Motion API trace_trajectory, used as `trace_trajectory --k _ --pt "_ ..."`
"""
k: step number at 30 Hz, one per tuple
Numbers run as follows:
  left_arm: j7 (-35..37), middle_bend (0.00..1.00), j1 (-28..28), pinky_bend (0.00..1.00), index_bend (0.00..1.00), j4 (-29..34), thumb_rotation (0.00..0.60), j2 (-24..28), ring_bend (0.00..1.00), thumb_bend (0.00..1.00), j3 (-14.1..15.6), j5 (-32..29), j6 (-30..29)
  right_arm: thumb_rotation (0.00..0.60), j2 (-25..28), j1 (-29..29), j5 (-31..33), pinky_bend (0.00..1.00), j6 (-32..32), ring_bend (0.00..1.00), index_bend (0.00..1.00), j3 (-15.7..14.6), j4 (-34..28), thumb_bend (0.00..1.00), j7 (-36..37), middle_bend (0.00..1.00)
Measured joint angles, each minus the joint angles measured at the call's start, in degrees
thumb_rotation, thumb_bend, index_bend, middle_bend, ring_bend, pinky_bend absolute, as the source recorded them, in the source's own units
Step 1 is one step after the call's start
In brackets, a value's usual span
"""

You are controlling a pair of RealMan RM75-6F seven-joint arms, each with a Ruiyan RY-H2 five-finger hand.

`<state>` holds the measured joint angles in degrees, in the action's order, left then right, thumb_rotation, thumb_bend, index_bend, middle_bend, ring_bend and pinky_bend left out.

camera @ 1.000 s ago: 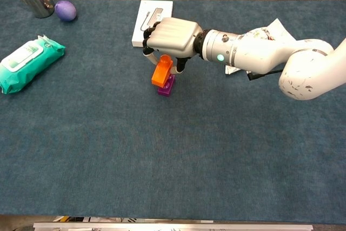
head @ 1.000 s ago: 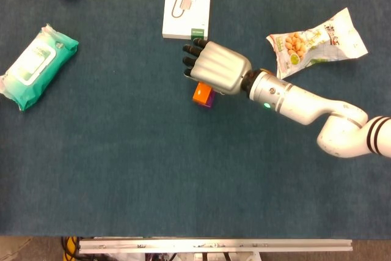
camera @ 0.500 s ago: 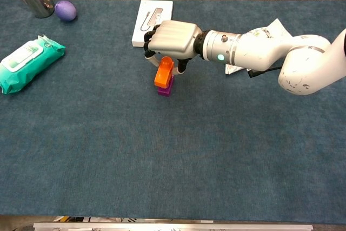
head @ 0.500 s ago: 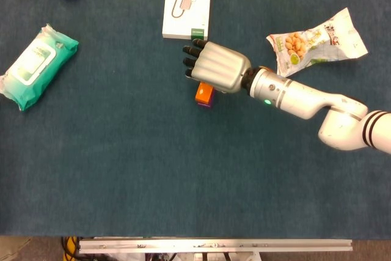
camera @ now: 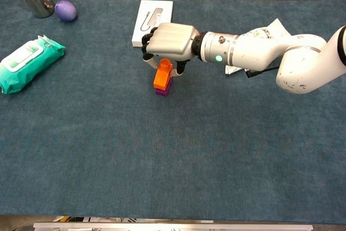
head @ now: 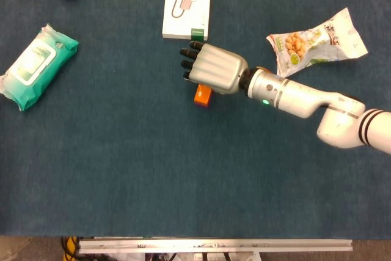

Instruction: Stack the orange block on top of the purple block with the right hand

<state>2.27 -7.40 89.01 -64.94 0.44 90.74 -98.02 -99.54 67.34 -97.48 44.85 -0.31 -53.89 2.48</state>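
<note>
My right hand (camera: 168, 40) reaches in from the right, palm down, over the two blocks at the table's middle. Its fingers and thumb curl around the top of the orange block (camera: 162, 75) and grip it. The orange block stands upright on the small purple block (camera: 161, 90), which rests on the blue cloth. From the head view the right hand (head: 212, 68) covers the upper part of the orange block (head: 203, 95), and the purple block is almost fully hidden beneath it. My left hand shows in neither view.
A white box (camera: 152, 19) lies just behind the hand. A snack bag (head: 317, 41) sits to the right behind the forearm. At far left are a green wipes pack (camera: 27, 62), a purple ball (camera: 66, 10) and a metal cup (camera: 35, 1).
The hand has lowered slightly. The orange block went from tilted and offset to upright, squarely over the purple block.
</note>
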Motion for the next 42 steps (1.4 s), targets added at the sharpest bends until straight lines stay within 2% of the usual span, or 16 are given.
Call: trace_trajectory --k 26,42 --pt "0.5 0.27 -0.3 0.16 0.24 -0.6 0.600 -0.1 0.26 0.23 0.0 0.0 -0.1 0.600 0.6 1.6 2.1 0.23 -4.5 0.17 0.60 0.3 -2.9 0.19 -4.9 0.37" --pt "0.8 0.27 -0.4 0.16 0.24 -0.9 0.600 -0.1 0.26 0.23 -0.1 0.0 -0.2 0.600 -0.1 1.4 2.8 0.23 -5.2 0.17 0.60 -0.1 -2.4 0.19 -5.6 0.37"
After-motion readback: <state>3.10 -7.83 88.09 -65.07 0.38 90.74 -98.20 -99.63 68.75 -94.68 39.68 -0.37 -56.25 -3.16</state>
